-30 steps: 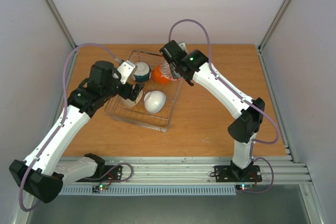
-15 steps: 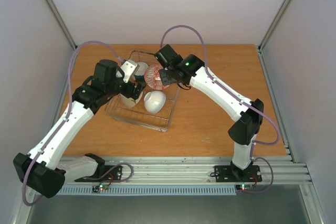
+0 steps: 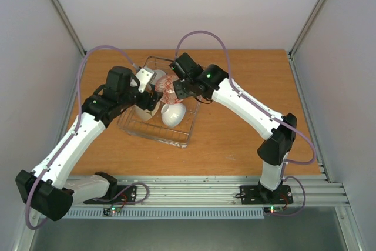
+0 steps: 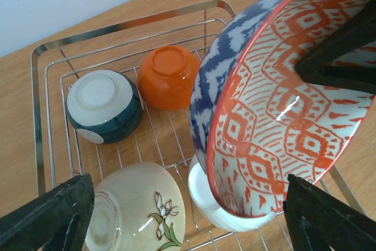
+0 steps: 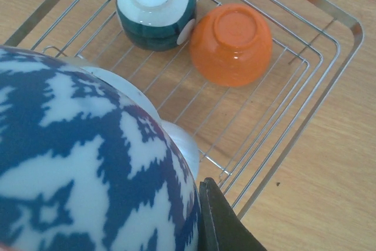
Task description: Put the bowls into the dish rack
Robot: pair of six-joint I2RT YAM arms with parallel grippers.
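While the right gripper (image 3: 178, 87) clamps the rim of the blue-patterned bowl (image 4: 276, 104), tilted on edge over the dish rack (image 4: 38, 116), the left gripper (image 3: 148, 99) hangs wide open, empty, above the sprig bowl (image 4: 138, 207). Teal-banded bowl (image 4: 104, 105) and orange bowl (image 4: 170, 76) sit upside down in the rack; white bowl (image 4: 202, 198) lies below the patterned one.

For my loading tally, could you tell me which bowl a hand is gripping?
The blue-patterned bowl with the red-patterned inside, held tilted by the right hand; the teal, orange, sprig and white ones lie in the dish rack.

Wooden table (image 3: 247, 139), pale walls (image 3: 176, 4)
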